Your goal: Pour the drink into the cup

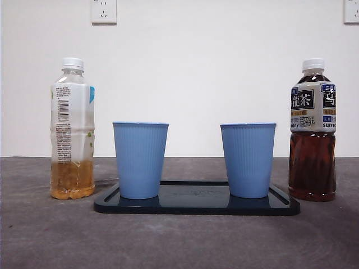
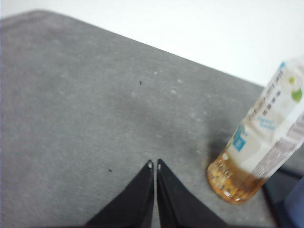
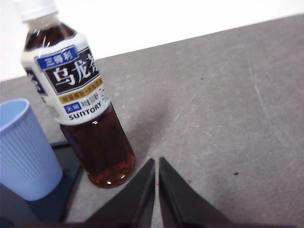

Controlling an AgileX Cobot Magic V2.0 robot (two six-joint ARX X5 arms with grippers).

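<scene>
Centrally: dark rectangular plastic tray [image 1: 196, 208] bearing two ribbed blue cups [image 1: 140, 159] [image 1: 248, 159]. At 9 o'clock, pale-labelled bottle of amber drink [image 1: 72, 129]; at 3 o'clock, capped dark oolong tea bottle [image 1: 312, 131]. Left gripper [image 2: 154, 165] and right gripper [image 3: 156, 161]: jaws together, holding nothing, over grey table [image 1: 179, 241].

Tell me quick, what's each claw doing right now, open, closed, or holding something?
Left claw: closed, empty, near the clear plastic bottle of pale amber drink.
Right claw: closed, empty, near the dark brown oolong tea bottle.
</scene>
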